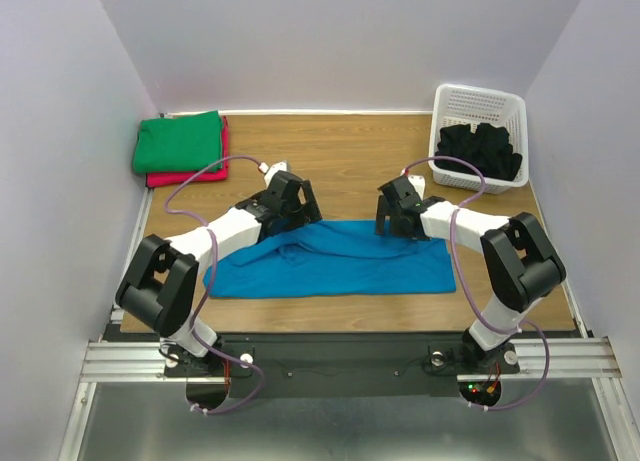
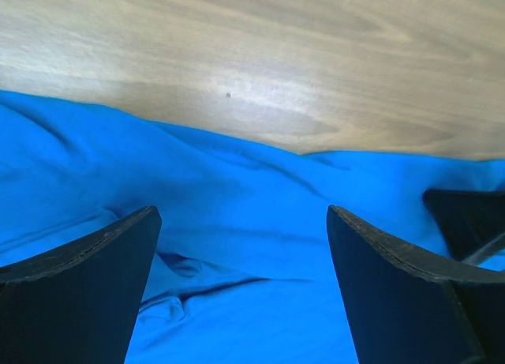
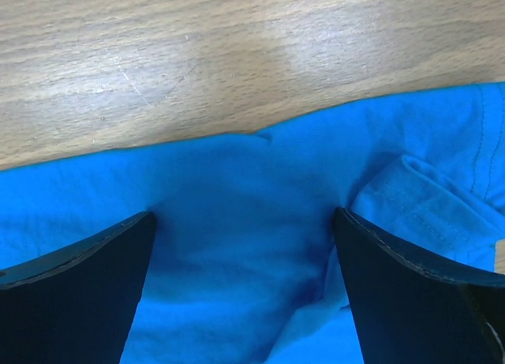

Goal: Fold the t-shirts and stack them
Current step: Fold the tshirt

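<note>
Top external: high at six o'clock, down over light wooden table (image 1: 350,151).
Wrists: close, facing twelve o'clock.
Shared: turquoise-blue cotton t-shirt (image 1: 340,266).

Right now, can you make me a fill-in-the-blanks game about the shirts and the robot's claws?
1. The one shirt spread out flat is ____.
2. The top folded shirt in the far left corner is ____.
3. The white basket holds shirts that are ____.
4. The left claw and the right claw are both ____.
Missing words: blue, green, black, open.
</note>
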Controlling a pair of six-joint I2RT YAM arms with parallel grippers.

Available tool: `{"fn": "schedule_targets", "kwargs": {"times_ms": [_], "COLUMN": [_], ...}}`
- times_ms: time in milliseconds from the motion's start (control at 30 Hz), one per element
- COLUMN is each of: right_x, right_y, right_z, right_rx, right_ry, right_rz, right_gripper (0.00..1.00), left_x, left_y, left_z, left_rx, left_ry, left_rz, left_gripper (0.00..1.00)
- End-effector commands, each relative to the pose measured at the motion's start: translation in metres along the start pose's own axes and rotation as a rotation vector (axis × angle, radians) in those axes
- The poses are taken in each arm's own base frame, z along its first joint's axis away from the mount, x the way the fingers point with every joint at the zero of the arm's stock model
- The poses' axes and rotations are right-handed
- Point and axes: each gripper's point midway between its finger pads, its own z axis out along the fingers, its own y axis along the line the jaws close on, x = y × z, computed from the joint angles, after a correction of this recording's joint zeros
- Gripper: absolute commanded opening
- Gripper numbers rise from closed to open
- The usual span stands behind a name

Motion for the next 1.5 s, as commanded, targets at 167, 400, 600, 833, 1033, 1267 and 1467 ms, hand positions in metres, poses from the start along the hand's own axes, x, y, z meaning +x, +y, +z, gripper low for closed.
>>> {"fn": "schedule_targets", "kwargs": {"times_ms": [167,400,600,833,1033,1267,1467], "right_x": [-0.009,-0.007,-0.001,-0.006,-0.001,-0.015,0.001], "right_y": [-0.012,-0.018,-0.036,-0.059,-0.078,-0.063,-0.065], "right_z": [-0.009,-0.009,-0.011,-0.03,-0.049,-0.048,-0.029], "right_rx": [0.036,0.059,0.119,0.199,0.236,0.2,0.25], "right_ry": [-0.069,-0.079,-0.088,-0.126,-0.144,-0.144,-0.087], "right_rz": [0.014,0.014,-0.005,0.006,0.022,0.034,0.013], "right_gripper": [1.0,1.0,1.0,1.0,1.0,1.0,1.0], "left_x": [0.049,0.082,0.091,0.081,0.044,-0.002,-0.01], "left_y": [0.017,0.024,0.031,0.035,0.045,0.064,0.095], "left_z": [0.002,-0.025,-0.066,-0.097,-0.091,-0.056,-0.029], "left_rx": [-0.037,-0.032,-0.018,0.019,-0.117,-0.195,-0.235], "left_ry": [0.088,0.145,0.13,0.074,-0.061,-0.104,-0.101], "left_rz": [0.063,0.055,0.01,-0.025,-0.037,-0.122,-0.166], "left_gripper": [0.99,0.96,0.96,0.97,0.99,0.99,0.99]}}
